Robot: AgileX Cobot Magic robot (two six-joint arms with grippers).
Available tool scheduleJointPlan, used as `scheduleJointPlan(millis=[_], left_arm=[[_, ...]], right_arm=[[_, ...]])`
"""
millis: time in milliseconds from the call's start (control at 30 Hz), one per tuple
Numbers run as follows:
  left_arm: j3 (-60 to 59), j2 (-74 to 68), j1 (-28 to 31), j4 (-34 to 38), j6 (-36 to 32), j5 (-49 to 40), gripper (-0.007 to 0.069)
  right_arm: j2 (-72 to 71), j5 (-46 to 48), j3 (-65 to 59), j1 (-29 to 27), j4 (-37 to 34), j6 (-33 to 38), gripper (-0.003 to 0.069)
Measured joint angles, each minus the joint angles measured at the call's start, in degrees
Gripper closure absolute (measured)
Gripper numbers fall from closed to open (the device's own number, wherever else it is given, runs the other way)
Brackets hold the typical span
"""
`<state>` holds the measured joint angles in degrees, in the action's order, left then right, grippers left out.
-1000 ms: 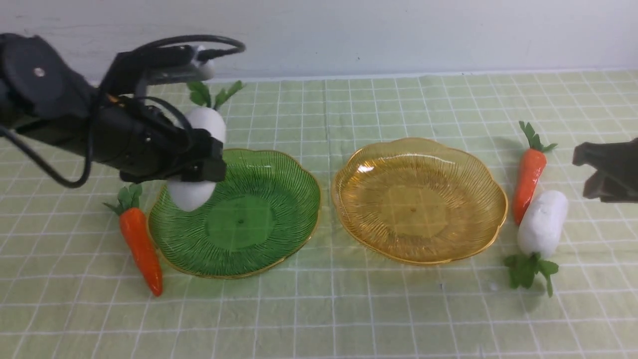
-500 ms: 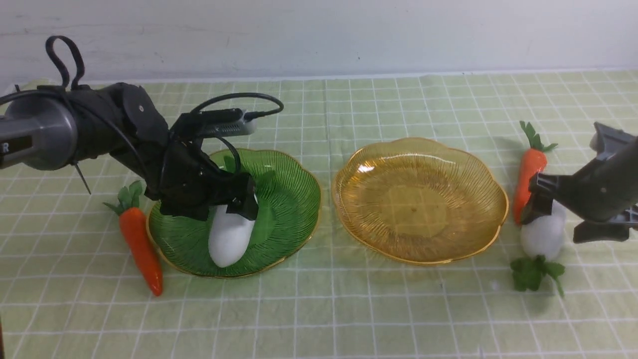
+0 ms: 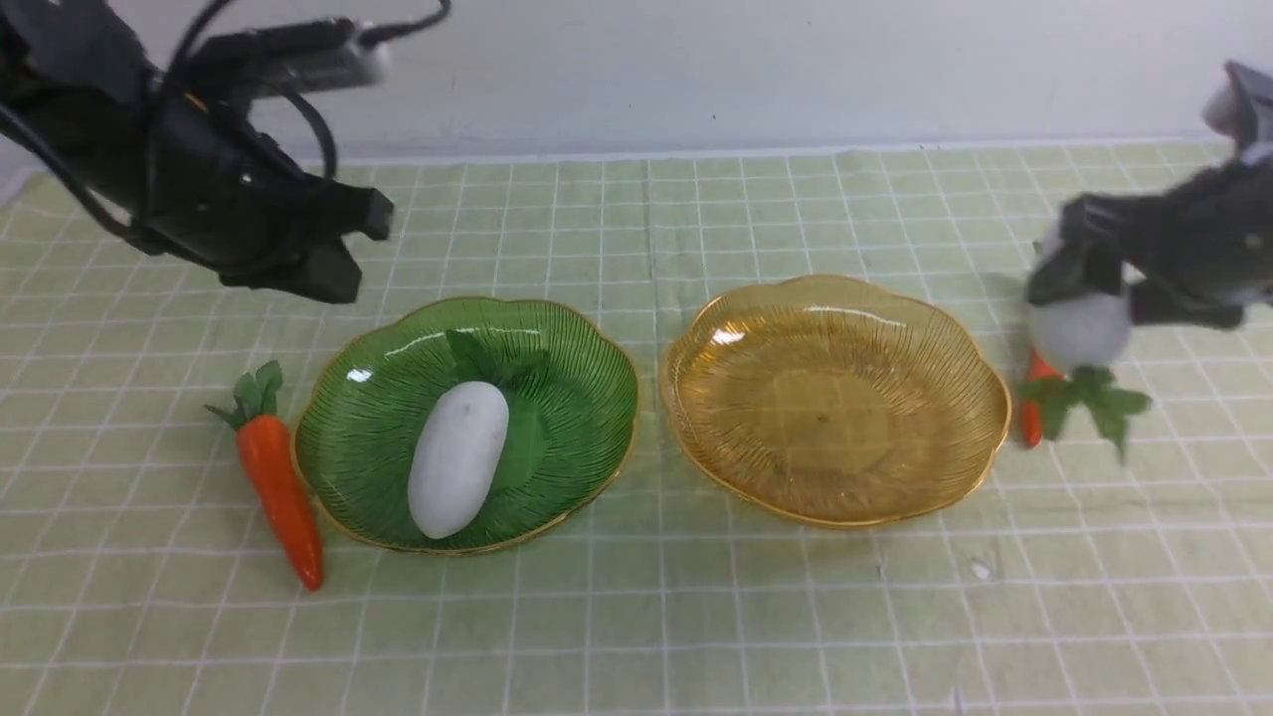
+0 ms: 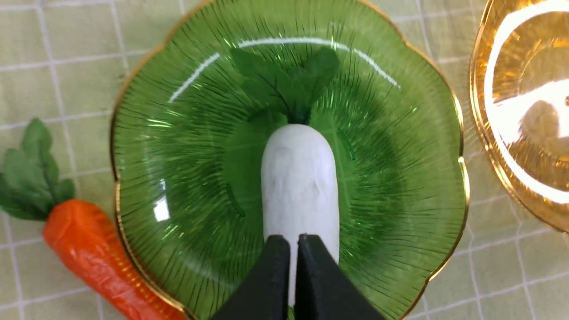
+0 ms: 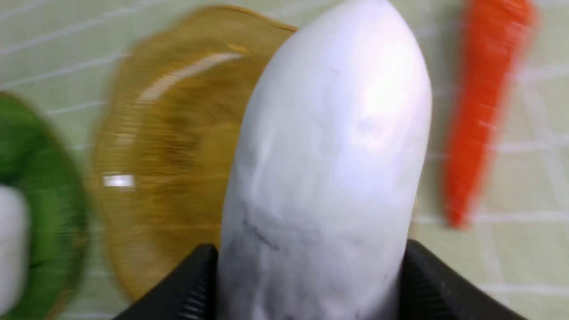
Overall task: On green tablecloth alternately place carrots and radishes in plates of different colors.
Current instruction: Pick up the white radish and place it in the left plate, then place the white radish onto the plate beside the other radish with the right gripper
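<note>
A gridded yellow-green tablecloth [image 3: 636,617] (slightly wrinkled) is backed by a white wall [image 3: 696,70]. The left gripper [image 4: 292,242] is seen closed, empty; a matte white radish [image 5: 329,155] is clamped by the right gripper [image 5: 309,284].

Note: you see only slivers of the right carrot [image 3: 1031,426] behind the held radish [image 3: 1079,333]; the right wrist view is motion-blurred.

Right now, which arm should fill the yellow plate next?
Right, probably. The right gripper holds a radish in the air beside the empty yellow plate. The left gripper is shut, empty and farther away.
</note>
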<state>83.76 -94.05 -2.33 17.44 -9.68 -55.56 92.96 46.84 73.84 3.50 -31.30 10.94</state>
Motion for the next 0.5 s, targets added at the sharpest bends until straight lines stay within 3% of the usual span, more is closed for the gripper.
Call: scheduleJointPlan(millis=[67,100,267,500], left_arm=[[-2.40,2.86,2.62,1.98,0.00,0.32,0.0629],[-4.81,4.51,4.62,3.49,-0.05,0.83,0.0629],[-13.92,7.29,10.73,6.80,-0.05,3.79,0.0629],[-19.69,7.35,15.75,7.13,0.38,3.99,0.0629]], right_arm=[[0.10,-1.88,0.95,4.19,-4.71,3.24,0.0208],[1.39,-3.47,2.33,9.00,-8.43,5.69,0.0208],[11.32,-5.12,11.47,20.29,-12.58,8.22,0.0208],[29.23,-1.92,28.44,25.44,-12.86,8.03,0.0208]])
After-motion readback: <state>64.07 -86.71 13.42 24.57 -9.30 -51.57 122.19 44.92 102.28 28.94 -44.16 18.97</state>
